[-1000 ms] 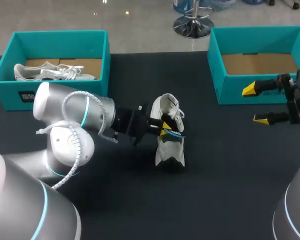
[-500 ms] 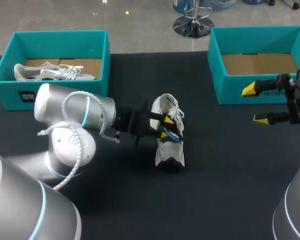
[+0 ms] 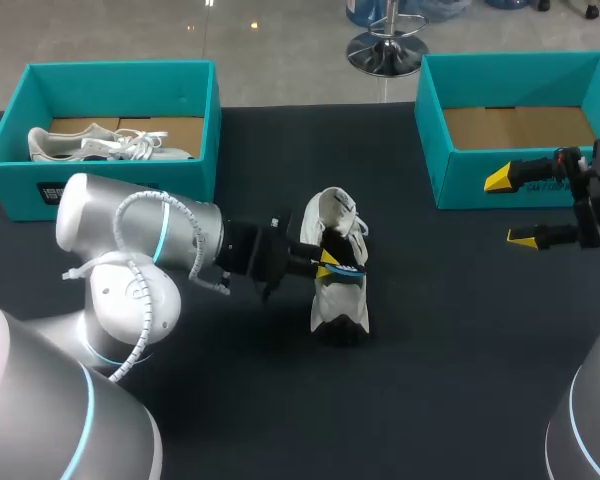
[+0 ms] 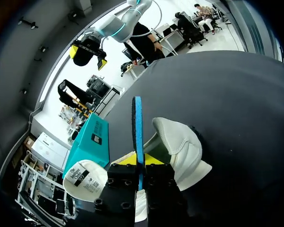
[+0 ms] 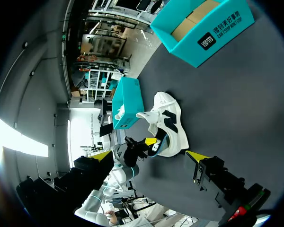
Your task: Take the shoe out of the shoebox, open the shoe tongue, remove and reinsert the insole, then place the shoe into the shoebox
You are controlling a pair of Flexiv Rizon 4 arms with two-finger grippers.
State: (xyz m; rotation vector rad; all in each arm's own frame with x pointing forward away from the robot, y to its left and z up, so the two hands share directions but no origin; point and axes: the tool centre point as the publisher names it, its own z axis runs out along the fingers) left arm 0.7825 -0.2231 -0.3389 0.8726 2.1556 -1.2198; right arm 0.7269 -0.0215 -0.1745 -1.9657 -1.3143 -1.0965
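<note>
A white shoe (image 3: 338, 295) stands flat on its sole in the middle of the black table, also seen in the right wrist view (image 5: 169, 124). My left gripper (image 3: 326, 264) is at the shoe's opening, shut on the blue insole (image 3: 351, 269). In the left wrist view the insole (image 4: 138, 127) stands edge-on, pinched between the yellow fingertips (image 4: 125, 159), with the shoe (image 4: 182, 149) just beyond. My right gripper (image 3: 510, 208) hangs open and empty at the table's right side, in front of the right shoebox (image 3: 436, 170).
A teal shoebox (image 3: 100, 72) at the back left holds another white shoe (image 3: 110, 145). The right teal shoebox (image 5: 203, 33) shows only its cardboard floor. Bare black tabletop lies around the shoe and toward the front edge.
My left gripper opened briefly inside the shoe and has shut again on the blue insole; the arm has drawn back slightly to the left. The right arm has not moved.
</note>
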